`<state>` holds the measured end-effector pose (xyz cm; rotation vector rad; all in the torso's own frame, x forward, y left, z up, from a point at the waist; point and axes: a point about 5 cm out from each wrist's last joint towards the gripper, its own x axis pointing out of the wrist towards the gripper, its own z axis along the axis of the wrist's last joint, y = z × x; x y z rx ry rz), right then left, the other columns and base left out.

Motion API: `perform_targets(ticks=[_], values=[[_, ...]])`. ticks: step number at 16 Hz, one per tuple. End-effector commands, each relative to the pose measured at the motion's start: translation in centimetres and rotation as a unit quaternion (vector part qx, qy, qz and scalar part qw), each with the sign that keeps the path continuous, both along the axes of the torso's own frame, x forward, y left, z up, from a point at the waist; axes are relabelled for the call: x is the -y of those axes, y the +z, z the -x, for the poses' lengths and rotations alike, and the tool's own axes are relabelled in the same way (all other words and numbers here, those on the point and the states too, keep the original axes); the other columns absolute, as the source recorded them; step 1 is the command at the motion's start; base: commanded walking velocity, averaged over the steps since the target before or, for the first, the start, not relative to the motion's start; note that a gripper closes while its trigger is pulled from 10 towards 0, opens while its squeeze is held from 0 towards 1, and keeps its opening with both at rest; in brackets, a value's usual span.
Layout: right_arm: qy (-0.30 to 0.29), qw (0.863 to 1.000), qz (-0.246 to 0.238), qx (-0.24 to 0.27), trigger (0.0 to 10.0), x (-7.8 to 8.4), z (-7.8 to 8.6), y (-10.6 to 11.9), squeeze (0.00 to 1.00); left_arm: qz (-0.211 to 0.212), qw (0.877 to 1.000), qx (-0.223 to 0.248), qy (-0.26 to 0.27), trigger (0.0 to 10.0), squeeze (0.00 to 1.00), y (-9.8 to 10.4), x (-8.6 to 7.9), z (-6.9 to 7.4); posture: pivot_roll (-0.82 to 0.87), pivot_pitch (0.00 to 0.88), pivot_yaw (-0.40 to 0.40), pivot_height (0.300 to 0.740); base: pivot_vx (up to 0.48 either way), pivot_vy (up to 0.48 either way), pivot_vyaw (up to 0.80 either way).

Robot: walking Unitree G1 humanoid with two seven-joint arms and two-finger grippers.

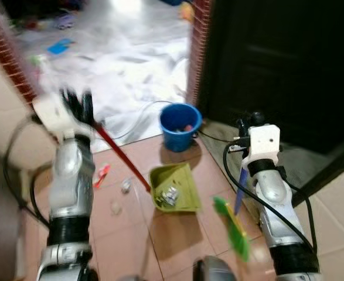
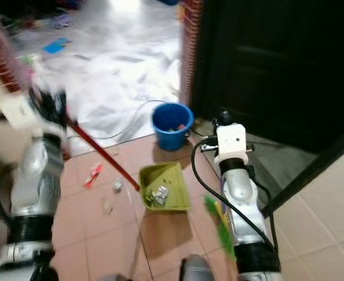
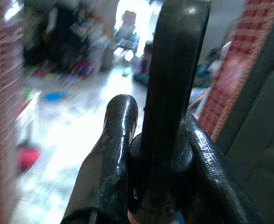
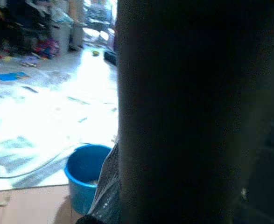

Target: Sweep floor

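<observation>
A green dustpan [image 1: 180, 175] is held just above the brown tiles with bits of litter [image 1: 170, 196] inside it. Its long red handle [image 1: 121, 155] rises to my left gripper [image 1: 78, 107], which is shut on the handle's dark top [image 3: 174, 93]; one finger [image 3: 119, 140] presses on each side. My right gripper [image 1: 249, 124] is held up at the right, shut on a broom whose blue handle [image 1: 241, 186] runs down to green bristles [image 1: 234, 229]. Loose litter lies left of the pan: a red wrapper [image 1: 101, 174] and a small crumpled piece [image 1: 126, 185].
A blue bucket [image 1: 180, 126] stands just behind the dustpan by a brick post [image 1: 198, 41]. A dark door [image 1: 277, 58] fills the right. White sheeting [image 1: 125, 70] and a thin cable [image 1: 139, 114] cover the floor beyond.
</observation>
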<state>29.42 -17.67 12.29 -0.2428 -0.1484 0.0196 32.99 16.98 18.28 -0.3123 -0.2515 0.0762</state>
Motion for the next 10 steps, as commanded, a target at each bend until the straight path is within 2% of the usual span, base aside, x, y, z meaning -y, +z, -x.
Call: perform_targets(ticks=[1,3,6,10], values=[[0.008,1.0,0.013,0.021,10.0,-0.5,-0.3,0.9,0.0,0.021,0.998,0.062,0.014,10.0,0.0,2.9,-0.9,0.3,-0.1,0.0,0.06,0.74,0.352,0.322,0.0],[0.01,1.0,0.014,0.021,10.0,-0.6,-0.4,0.9,0.0,0.025,0.996,0.079,0.012,10.0,0.0,4.2,-0.8,0.1,-0.1,0.0,0.062,0.74,0.381,0.291,0.0],[0.013,1.0,0.014,0.022,10.0,-0.9,-0.5,0.8,0.0,0.046,0.993,0.108,0.022,10.0,0.0,6.5,-0.7,-0.1,-0.09,0.0,0.064,0.74,0.475,0.0,0.0],[0.02,0.999,0.019,0.024,10.0,-1.3,-0.6,0.7,0.0,0.053,0.99,0.127,0.034,10.0,0.0,8.3,-0.6,-0.2,-0.09,0.0,0.065,0.74,0.48,0.0,0.0]])
